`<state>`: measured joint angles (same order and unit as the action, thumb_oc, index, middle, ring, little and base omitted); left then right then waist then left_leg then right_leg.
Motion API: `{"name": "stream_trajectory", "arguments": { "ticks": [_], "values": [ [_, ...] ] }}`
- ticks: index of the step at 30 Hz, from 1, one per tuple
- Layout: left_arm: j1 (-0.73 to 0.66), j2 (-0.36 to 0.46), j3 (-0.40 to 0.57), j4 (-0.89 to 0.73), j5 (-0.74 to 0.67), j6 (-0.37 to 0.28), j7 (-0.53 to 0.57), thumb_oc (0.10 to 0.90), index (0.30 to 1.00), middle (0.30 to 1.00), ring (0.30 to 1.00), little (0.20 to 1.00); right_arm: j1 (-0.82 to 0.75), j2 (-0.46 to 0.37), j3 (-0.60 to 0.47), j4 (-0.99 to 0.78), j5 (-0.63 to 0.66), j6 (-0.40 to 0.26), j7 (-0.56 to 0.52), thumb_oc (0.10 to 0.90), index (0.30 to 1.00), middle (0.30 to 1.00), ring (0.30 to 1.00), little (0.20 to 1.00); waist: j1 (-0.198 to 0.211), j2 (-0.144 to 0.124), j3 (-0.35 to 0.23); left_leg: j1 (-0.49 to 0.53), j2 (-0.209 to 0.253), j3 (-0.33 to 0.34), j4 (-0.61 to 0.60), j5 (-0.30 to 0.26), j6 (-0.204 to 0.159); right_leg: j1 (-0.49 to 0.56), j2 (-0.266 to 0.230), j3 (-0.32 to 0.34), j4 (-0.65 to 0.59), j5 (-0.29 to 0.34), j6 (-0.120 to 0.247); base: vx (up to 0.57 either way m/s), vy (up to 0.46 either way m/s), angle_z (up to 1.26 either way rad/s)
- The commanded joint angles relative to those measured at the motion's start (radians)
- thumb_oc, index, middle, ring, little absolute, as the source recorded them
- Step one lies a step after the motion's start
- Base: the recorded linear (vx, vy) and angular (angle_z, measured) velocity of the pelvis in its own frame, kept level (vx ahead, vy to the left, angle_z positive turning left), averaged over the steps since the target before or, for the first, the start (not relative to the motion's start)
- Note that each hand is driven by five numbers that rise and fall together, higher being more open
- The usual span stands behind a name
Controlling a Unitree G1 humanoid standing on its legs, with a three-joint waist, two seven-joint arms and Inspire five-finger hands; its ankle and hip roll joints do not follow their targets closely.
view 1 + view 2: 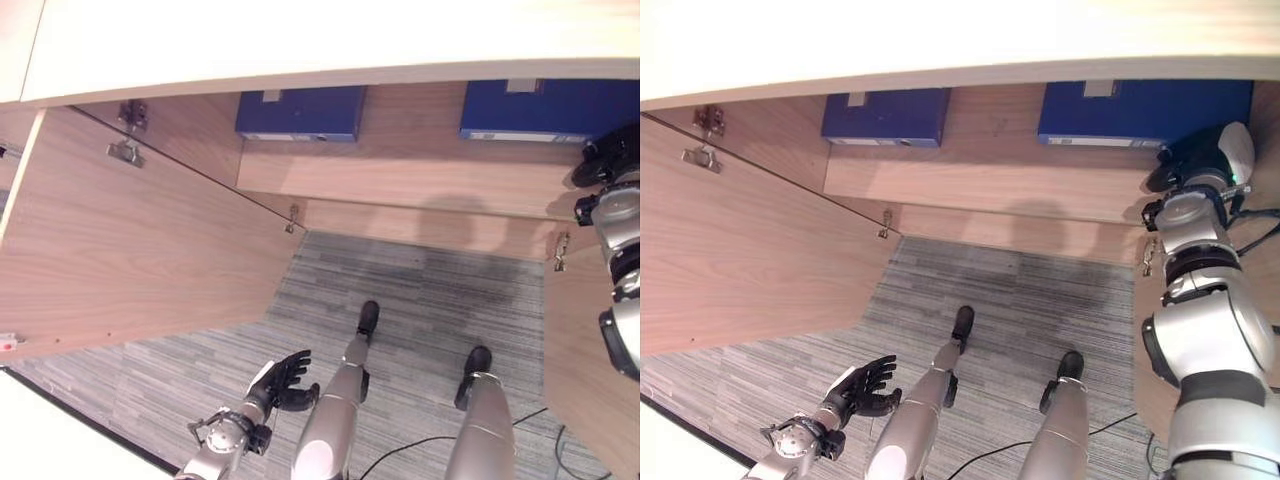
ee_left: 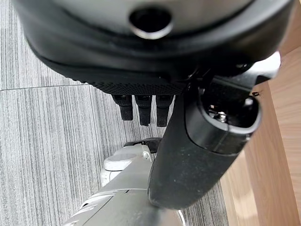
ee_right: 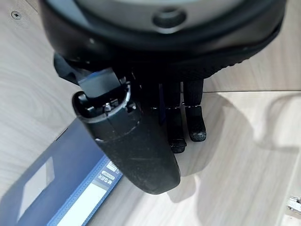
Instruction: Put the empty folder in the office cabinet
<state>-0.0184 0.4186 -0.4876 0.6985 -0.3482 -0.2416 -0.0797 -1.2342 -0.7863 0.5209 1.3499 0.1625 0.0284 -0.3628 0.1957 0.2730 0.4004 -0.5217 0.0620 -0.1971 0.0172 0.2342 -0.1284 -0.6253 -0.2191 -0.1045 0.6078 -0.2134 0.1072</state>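
Note:
Two blue folders lie flat on the wooden cabinet shelf (image 1: 420, 170), one at the left (image 1: 300, 112) and one at the right (image 1: 545, 108). My right hand (image 1: 1195, 160) is raised to the shelf, just beside the right folder's near right corner. In the right wrist view its fingers (image 3: 196, 120) are curled shut over bare shelf wood, holding nothing, with the blue folder (image 3: 61, 183) beside the thumb. My left hand (image 1: 282, 380) hangs low over the carpet, fingers relaxed and spread, empty.
The cabinet's left door (image 1: 130, 260) stands wide open, and the right door (image 1: 580, 330) is open beside my right arm. A pale cabinet top (image 1: 300, 40) overhangs the shelf. Grey striped carpet (image 1: 420, 290) covers the floor in front.

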Motion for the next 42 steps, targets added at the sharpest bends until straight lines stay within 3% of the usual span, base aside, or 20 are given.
{"name": "stream_trajectory", "arguments": {
  "ticks": [1,8,16,17,18,19,21,23,25,27,28,30,32,33,37,42],
  "values": [
    [-0.019,0.081,-0.032,0.031,0.003,-0.024,-0.01,0.8,0.9,0.9,0.9,0.9,-0.183,-0.101,0.045,-0.132,0.049,-0.147,-0.064,0.4,0.3,0.3,0.3,0.3,0.032,-0.053,-0.047,0.109,-0.025,0.038,0.04,-0.203,0.008,0.137,0.031,0.002,-0.201,0.015,0.046,0.03,-0.021,-0.02],
    [-0.023,0.046,0.005,0.102,0.031,-0.018,0.011,0.8,0.9,0.9,0.9,0.9,0.049,0.011,-0.104,-0.237,0.11,-0.179,-0.056,0.4,0.3,0.3,0.3,0.3,0.008,-0.095,-0.062,0.152,-0.018,0.038,0.052,-0.227,0.011,0.214,0.039,-0.005,-0.247,0.027,0.044,0.01,-0.012,0.0],
    [0.001,-0.06,0.09,0.233,0.113,0.004,0.042,0.8,0.9,0.9,0.9,0.9,0.565,0.212,-0.292,-0.569,0.076,-0.233,-0.035,0.4,0.3,0.3,0.3,0.3,-0.064,-0.157,-0.112,0.265,0.0,0.061,0.009,-0.233,0.024,0.347,0.048,-0.008,-0.348,0.072,0.048,0.07,0.037,-0.04],
    [0.003,-0.059,0.088,0.233,0.114,0.004,0.043,0.8,0.9,0.9,0.9,0.9,0.573,0.213,-0.295,-0.575,0.074,-0.231,-0.036,0.4,0.3,0.3,0.3,0.3,-0.063,-0.158,-0.113,0.269,0.0,0.061,0.007,-0.232,0.024,0.351,0.048,-0.008,-0.35,0.072,0.048,0.12,0.066,-0.02],
    [0.019,-0.08,0.125,0.26,0.133,0.009,0.048,0.8,0.9,0.9,0.9,0.9,0.721,0.255,-0.348,-0.652,0.071,-0.245,-0.017,0.555,0.533,0.533,0.533,0.533,-0.09,-0.17,-0.133,0.309,0.002,0.064,-0.019,-0.233,0.03,0.382,0.049,-0.011,-0.369,0.08,0.05,0.14,0.063,-0.07],
    [0.029,-0.087,0.139,0.278,0.148,0.012,0.051,0.8,0.9,0.9,0.9,0.9,0.801,0.283,-0.374,-0.678,0.073,-0.247,-0.003,0.8,0.9,0.9,0.9,0.9,-0.1,-0.177,-0.145,0.338,0.003,0.067,-0.036,-0.232,0.032,0.407,0.048,-0.016,-0.381,0.084,0.052,0.16,0.091,-0.02],
    [0.031,-0.094,0.156,0.303,0.171,0.015,0.055,0.8,0.9,0.9,0.9,0.9,0.867,0.297,-0.388,-0.694,0.066,-0.249,0.017,0.8,0.9,0.9,0.9,0.9,-0.109,-0.185,-0.154,0.359,0.003,0.068,-0.047,-0.232,0.034,0.427,0.045,-0.02,-0.388,0.086,0.054,0.1,0.059,-0.01],
    [0.047,-0.11,0.202,0.355,0.215,0.026,0.053,0.8,0.9,0.9,0.9,0.9,1.032,0.338,-0.425,-0.754,0.05,-0.25,0.064,0.8,0.9,0.9,0.9,0.9,-0.136,-0.2,-0.189,0.419,0.002,0.071,-0.069,-0.237,0.044,0.463,0.041,-0.024,-0.378,0.087,0.063,0.15,0.103,-0.01],
    [0.055,-0.112,0.214,0.366,0.223,0.023,0.052,0.8,0.9,0.9,0.9,0.9,1.072,0.352,-0.432,-0.77,0.043,-0.245,0.074,0.8,0.9,0.9,0.9,0.9,-0.141,-0.202,-0.198,0.441,0.002,0.073,-0.073,-0.243,0.051,0.468,0.037,-0.026,-0.364,0.084,0.068,0.08,0.097,-0.04],
    [0.078,-0.118,0.244,0.393,0.25,0.028,0.058,0.8,0.9,0.9,0.9,0.9,1.166,0.396,-0.442,-0.789,0.052,-0.234,0.111,0.8,0.9,0.9,0.9,0.9,-0.158,-0.209,-0.211,0.514,-0.007,0.077,-0.087,-0.257,0.073,0.454,0.024,-0.007,-0.224,0.129,0.109,0.01,0.117,-0.17],
    [0.078,-0.117,0.251,0.394,0.245,0.028,0.062,0.8,0.9,0.9,0.9,0.9,1.168,0.399,-0.434,-0.781,0.04,-0.228,0.114,0.8,0.9,0.9,0.9,0.9,-0.162,-0.211,-0.208,0.524,-0.006,0.075,-0.089,-0.253,0.078,0.44,0.028,0.017,-0.178,0.167,0.131,-0.02,0.017,-0.14],
    [0.071,-0.11,0.262,0.399,0.237,0.028,0.065,0.8,0.9,0.9,0.9,0.9,1.181,0.404,-0.426,-0.783,0.031,-0.229,0.117,0.8,0.9,0.9,0.9,0.9,-0.168,-0.208,-0.212,0.528,-0.001,0.061,-0.093,-0.249,0.078,0.433,0.047,0.058,-0.161,0.171,0.147,0.02,-0.039,0.02],
    [0.048,-0.106,0.268,0.398,0.213,0.022,0.073,0.8,0.9,0.9,0.9,0.9,1.21,0.423,-0.419,-0.788,0.074,-0.229,0.126,0.8,0.9,0.9,0.9,0.9,-0.197,-0.211,-0.222,0.522,-0.013,0.001,-0.089,-0.237,0.075,0.463,0.146,0.235,-0.256,0.083,0.107,0.07,-0.083,0.31],
    [0.041,-0.099,0.266,0.395,0.212,0.022,0.073,0.8,0.9,0.9,0.9,0.9,1.208,0.423,-0.412,-0.777,0.081,-0.229,0.127,0.8,0.9,0.9,0.9,0.9,-0.196,-0.221,-0.225,0.525,-0.024,-0.005,-0.086,-0.24,0.074,0.484,0.162,0.271,-0.314,0.071,0.086,0.08,-0.106,0.66],
    [0.041,-0.086,0.281,0.398,0.195,0.016,0.082,0.8,0.9,0.9,0.9,0.9,1.219,0.425,-0.368,-0.744,0.081,-0.223,0.157,0.8,0.9,0.9,0.9,0.9,-0.17,-0.241,-0.26,0.528,-0.031,-0.039,-0.084,-0.235,0.047,0.575,0.154,0.244,-0.454,0.075,0.051,0.01,-0.177,0.68],
    [0.041,-0.103,0.303,0.373,0.12,0.01,0.089,0.8,0.9,0.9,0.9,0.9,1.215,0.405,-0.329,-0.736,0.067,-0.218,0.19,0.8,0.9,0.9,0.9,0.9,-0.134,-0.254,-0.269,0.492,-0.02,-0.08,-0.066,-0.2,-0.002,0.65,0.14,0.145,-0.547,0.088,0.035,-0.05,-0.167,0.87]
  ]
}}
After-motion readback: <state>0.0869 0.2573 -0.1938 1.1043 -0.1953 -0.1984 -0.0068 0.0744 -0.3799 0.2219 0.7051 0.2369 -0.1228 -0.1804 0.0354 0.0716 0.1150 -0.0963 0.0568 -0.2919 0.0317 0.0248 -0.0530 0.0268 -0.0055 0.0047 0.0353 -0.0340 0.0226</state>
